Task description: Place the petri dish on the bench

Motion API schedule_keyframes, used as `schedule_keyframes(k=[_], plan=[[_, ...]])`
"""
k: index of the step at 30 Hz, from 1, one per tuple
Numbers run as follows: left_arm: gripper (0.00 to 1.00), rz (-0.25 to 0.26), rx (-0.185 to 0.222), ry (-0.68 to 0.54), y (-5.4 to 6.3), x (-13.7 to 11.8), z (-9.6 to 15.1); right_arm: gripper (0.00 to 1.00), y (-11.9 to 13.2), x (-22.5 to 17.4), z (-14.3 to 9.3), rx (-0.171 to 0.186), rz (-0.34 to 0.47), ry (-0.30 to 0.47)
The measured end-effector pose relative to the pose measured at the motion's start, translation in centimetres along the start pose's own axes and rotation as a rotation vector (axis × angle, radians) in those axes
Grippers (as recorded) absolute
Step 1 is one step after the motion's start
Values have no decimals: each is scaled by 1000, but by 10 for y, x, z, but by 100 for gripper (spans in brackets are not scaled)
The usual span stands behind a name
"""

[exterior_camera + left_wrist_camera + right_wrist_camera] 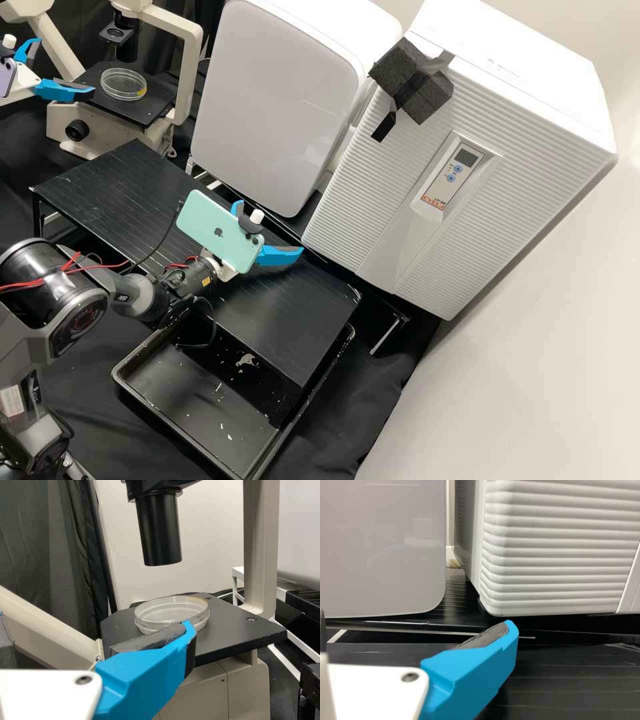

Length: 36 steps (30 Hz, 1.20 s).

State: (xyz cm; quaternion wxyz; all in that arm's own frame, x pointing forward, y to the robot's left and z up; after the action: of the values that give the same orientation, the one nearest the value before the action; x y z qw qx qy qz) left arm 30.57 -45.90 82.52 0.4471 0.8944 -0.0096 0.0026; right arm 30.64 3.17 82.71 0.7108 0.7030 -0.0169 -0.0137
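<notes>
The clear round petri dish [124, 85] lies flat on the microscope's black stage [155, 112], at the upper left of the high view. Beside it my left gripper [65, 65] stands open, one blue finger at the stage's edge. In the left wrist view that finger's tip overlaps the near rim of the dish [171, 611]; contact cannot be told. This left gripper [95, 620] holds nothing. Over the black slatted bench [300, 317] is my right gripper [270, 227], open and without any object; in its wrist view the right gripper [416, 619] faces the white cabinets.
The microscope's black lens tube [159, 530] hangs above the dish, with a beige upright [260, 550] beside the stage. Behind the bench stand a smooth white unit [273, 100] and a ribbed white cabinet [373, 200]. A black tray [130, 383] sits below the bench's front.
</notes>
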Motion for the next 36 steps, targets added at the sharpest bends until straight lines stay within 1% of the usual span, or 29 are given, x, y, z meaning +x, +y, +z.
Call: schedule_keyframes(k=[11,12,14,17,20,24,28,32,36], plan=[[100,-1,1,-6,0,0,1,100,0,0,0,0,0,0],[100,-2,-1,-14,-1,0,4,100,0,0,0,0,0,0],[100,-4,-17,-43,-1,-1,11,100,0,0,0,0,0,0],[100,-6,-15,-110,0,-3,24,100,0,0,0,0,0,0],[100,-2,-3,-154,1,-5,33,100,0,0,0,0,0,0],[100,10,-3,-169,5,-1,38,100,0,0,0,0,0,0],[100,32,-19,-149,9,9,37,100,0,0,0,0,0,0],[100,26,-33,-129,6,19,36,100,0,0,0,0,0,0],[100,-12,-34,-127,-3,30,38,100,0,0,0,0,0,0]])
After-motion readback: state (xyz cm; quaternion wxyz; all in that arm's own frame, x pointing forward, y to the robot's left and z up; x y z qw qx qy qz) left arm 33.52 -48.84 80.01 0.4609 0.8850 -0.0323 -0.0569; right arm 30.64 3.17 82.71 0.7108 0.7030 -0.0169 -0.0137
